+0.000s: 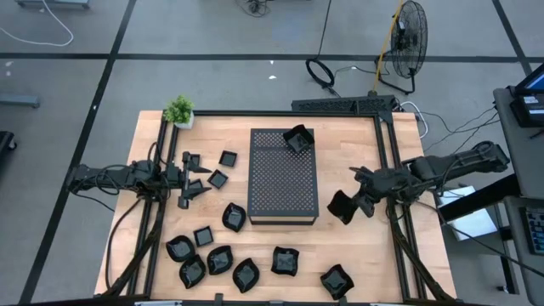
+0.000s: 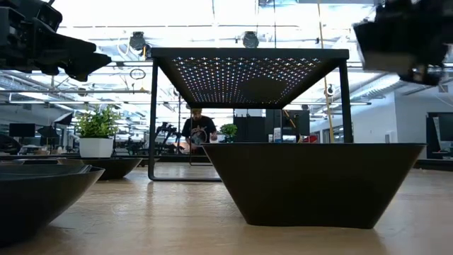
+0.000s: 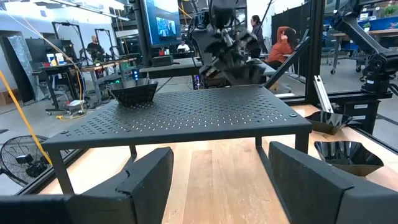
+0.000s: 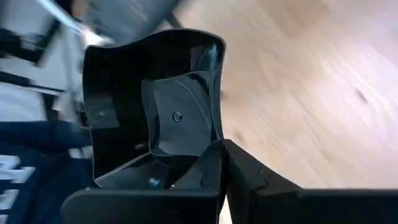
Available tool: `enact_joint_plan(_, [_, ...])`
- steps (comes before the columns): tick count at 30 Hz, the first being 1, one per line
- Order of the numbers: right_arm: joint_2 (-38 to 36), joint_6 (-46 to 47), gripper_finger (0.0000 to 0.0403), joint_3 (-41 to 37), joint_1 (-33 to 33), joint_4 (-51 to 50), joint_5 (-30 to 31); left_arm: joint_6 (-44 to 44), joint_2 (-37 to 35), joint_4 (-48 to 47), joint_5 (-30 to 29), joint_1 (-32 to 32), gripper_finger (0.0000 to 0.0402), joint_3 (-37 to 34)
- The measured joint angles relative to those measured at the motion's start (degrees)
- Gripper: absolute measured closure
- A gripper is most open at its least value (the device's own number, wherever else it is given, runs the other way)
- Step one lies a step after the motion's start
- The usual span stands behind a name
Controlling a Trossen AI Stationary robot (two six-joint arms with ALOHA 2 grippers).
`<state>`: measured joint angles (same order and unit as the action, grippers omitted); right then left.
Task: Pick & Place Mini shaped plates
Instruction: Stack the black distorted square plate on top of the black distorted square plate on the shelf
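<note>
Small glossy black plates lie scattered on the wooden table; several sit along the near edge (image 1: 219, 259) and a few beside my left gripper (image 1: 218, 178). One plate (image 1: 297, 138) rests on the far end of the dark perforated stand (image 1: 283, 174), also visible in the left wrist view (image 3: 134, 92). My left gripper (image 1: 195, 178) is open on the stand's left side, its fingers (image 3: 143, 180) level and touching nothing. My right gripper (image 1: 355, 202) is on the stand's right side, shut on a square plate (image 1: 342, 206). My right gripper holds the square plate (image 4: 155, 112) by one side wall of its rim (image 4: 214, 143), one finger (image 4: 199, 171) inside the dish and the other outside. The plate is tipped on edge, its hollow facing the wrist camera, and is lifted clear of the table.
The perforated stand stands on thin legs in the table's middle, between the two arms. A potted plant (image 1: 178, 110) sits at the far left corner. A black frame (image 1: 387, 136) runs round the table's edges. Bare wood lies to the stand's right (image 1: 348, 153).
</note>
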<state>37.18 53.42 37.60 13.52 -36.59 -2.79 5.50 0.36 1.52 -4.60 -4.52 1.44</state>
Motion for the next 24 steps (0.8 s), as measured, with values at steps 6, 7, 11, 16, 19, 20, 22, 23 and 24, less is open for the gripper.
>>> enact_joint_plan(6, [-0.12, -9.18, 0.0403, 0.00, -3.48, 13.86, 3.40, 0.01, 0.00, 0.00, 0.00, 0.00, 0.0133, 0.00])
enact_joint_plan(7, [0.11, -10.89, 0.0403, 0.00, -4.15, 16.36, 5.23, 0.02, 0.00, -0.02, -0.02, -0.02, 0.0133, 0.00])
enact_joint_plan(11, [1.88, -17.72, 0.0403, 0.00, -7.14, 25.21, 13.47, 0.01, 0.00, -0.02, 0.00, 0.00, 0.0133, 0.00])
enact_joint_plan(16, [6.45, -24.43, 0.0403, 0.00, -11.46, 36.73, 22.79, 0.02, 0.00, 0.00, 0.00, 0.00, 0.0133, 0.00])
enact_joint_plan(19, [9.92, -25.64, 0.0403, 0.04, -14.59, 45.37, 23.74, 0.01, 0.00, 0.00, 0.00, 0.00, 0.0133, 0.00])
enact_joint_plan(20, [11.10, -26.03, 0.0403, 0.51, -15.75, 46.71, 23.64, 0.00, 0.00, 0.00, -0.02, -0.01, 0.0133, 0.01])
enact_joint_plan(22, [13.51, -27.04, 0.0403, 2.83, -18.05, 45.74, 23.58, 0.01, 0.00, 0.00, -0.01, -0.01, 0.0133, 0.00])
enact_joint_plan(23, [14.73, -27.24, 0.0403, 4.49, -19.29, 43.82, 23.55, 0.00, 0.00, 0.00, 0.00, -0.02, 0.0133, 0.00])
enact_joint_plan(24, [15.99, -27.16, 0.0403, 6.37, -20.59, 41.63, 23.56, 0.01, 0.00, 0.00, -0.02, 0.00, 0.0133, 0.00])
